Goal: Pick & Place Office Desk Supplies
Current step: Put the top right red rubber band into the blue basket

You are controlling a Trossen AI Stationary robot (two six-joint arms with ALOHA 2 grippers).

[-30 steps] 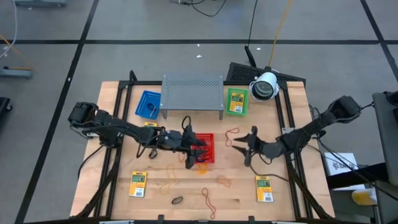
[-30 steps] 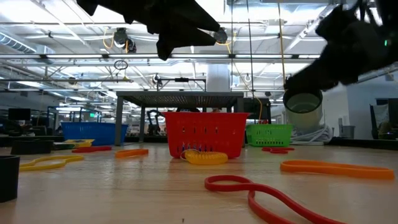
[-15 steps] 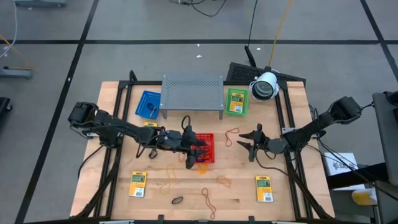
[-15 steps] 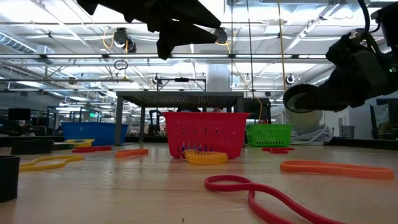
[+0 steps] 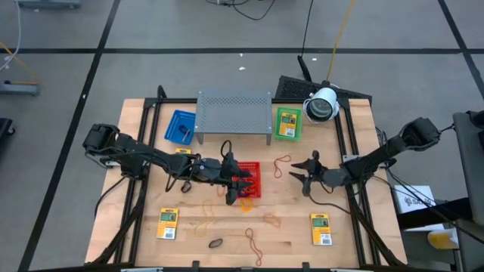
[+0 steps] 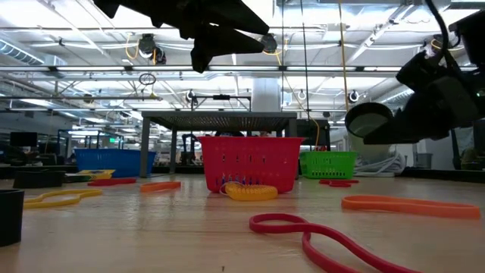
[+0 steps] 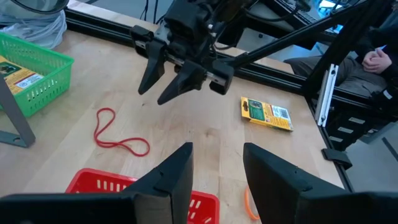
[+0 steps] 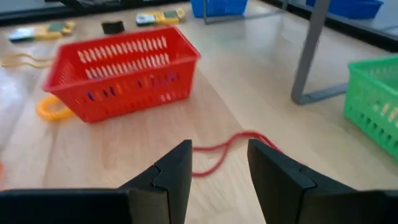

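Note:
Rubber bands lie scattered on the wooden table: a red one (image 5: 281,165), an orange one (image 5: 246,204) against the red basket (image 5: 251,168), tan ones (image 5: 201,223), a black one (image 5: 215,243). Yellow-and-green packets lie at the near left (image 5: 168,224) and near right (image 5: 322,228), and one sits in the green basket (image 5: 286,123). My left gripper (image 5: 240,183) hangs open above the red basket (image 7: 99,184), holding nothing. My right gripper (image 5: 298,179) is open and low, right of the red band (image 8: 231,148), which lies ahead of its fingers untouched.
A grey perforated rack (image 5: 234,111) stands at the far middle, with a blue basket (image 5: 180,126) to its left. A white container (image 5: 322,104) sits at the far right. Black frame rails (image 5: 346,143) run along both table sides. The red band lies between the red basket and my right gripper.
My right gripper has drawn back a little toward the table's right edge and sunk lower, still open. My left gripper and the bands have kept still.

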